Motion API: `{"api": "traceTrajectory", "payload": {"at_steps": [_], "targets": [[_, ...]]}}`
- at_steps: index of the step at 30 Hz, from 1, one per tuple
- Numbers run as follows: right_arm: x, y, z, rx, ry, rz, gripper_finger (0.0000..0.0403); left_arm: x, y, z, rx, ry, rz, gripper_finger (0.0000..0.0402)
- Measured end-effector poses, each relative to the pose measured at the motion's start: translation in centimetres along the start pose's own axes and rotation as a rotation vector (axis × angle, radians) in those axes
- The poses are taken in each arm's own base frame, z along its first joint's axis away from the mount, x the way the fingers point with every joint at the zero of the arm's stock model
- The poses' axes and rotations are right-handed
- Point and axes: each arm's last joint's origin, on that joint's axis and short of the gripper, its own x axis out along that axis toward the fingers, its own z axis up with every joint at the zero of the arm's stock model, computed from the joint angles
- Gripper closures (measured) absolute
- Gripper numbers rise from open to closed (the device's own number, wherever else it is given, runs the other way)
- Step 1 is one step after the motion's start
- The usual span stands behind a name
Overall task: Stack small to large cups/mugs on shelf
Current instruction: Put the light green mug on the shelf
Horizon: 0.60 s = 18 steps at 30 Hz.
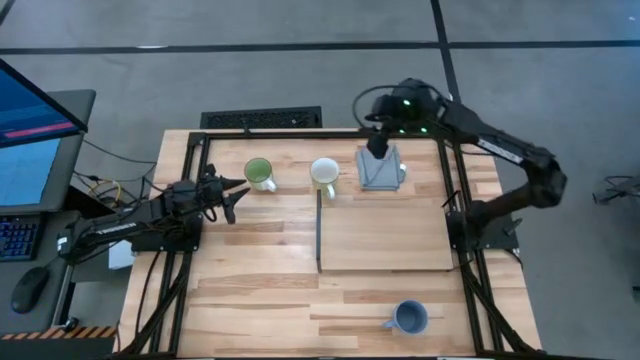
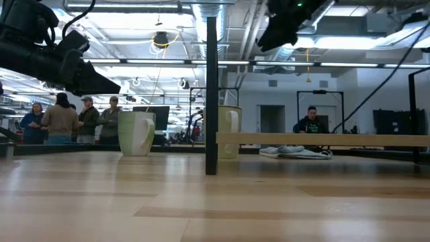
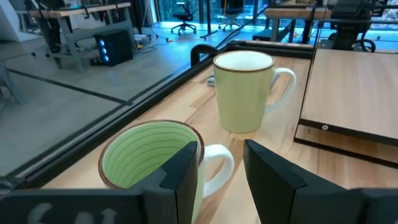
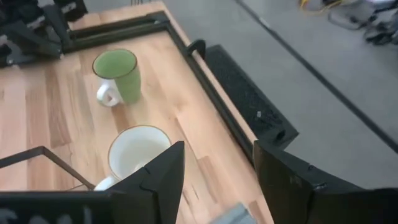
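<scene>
Desk first: it's the slatted wooden top everything sits on, and the shelf is the paler board raised above its right half with a dark strip down its left edge. Folded grey cloth sits at the shelf's far end, right under the right tool, which hangs above it with jaws apart and nothing between them. Left tool is the slower-moving one, hovering just beside the green-inside mug, fingers spread and empty, with the handle lined up between them in the left wrist view. Cream-white mug stands just off the shelf's far left corner, and the blue-grey mug is well apart from the others at the near edge of the desk. My read is the step in hand is grabbing the green one, so I'd ease forward until the handle or the wall next to it is properly between the fingers, then close slowly so it doesn't tip or skid into the cream one. Hard to say which mug is actually smallest, they look close in size from above. Low view doesn't show the blue-grey mug at all.
</scene>
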Motion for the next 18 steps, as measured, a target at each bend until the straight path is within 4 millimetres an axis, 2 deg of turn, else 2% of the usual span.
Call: {"api": "traceTrajectory", "payload": {"at_steps": [9, 12, 18], "targets": [[3.7, 0.6, 2.4, -0.016, 0.085, 0.046, 0.0191, -0.8, 0.1, 0.8, 0.014, -0.111, 0.002, 0.0280], [4.8, 0.5, 2.4, -0.013, 0.130, 0.054, 0.0191, -1.3, 0.2, 1.1, 0.010, -0.157, 0.002, 0.0280], [7.0, 0.7, 2.2, -0.025, 0.194, 0.068, 0.0191, -1.2, 0.2, 0.9, 0.003, -0.134, -0.003, 0.0280]]}}
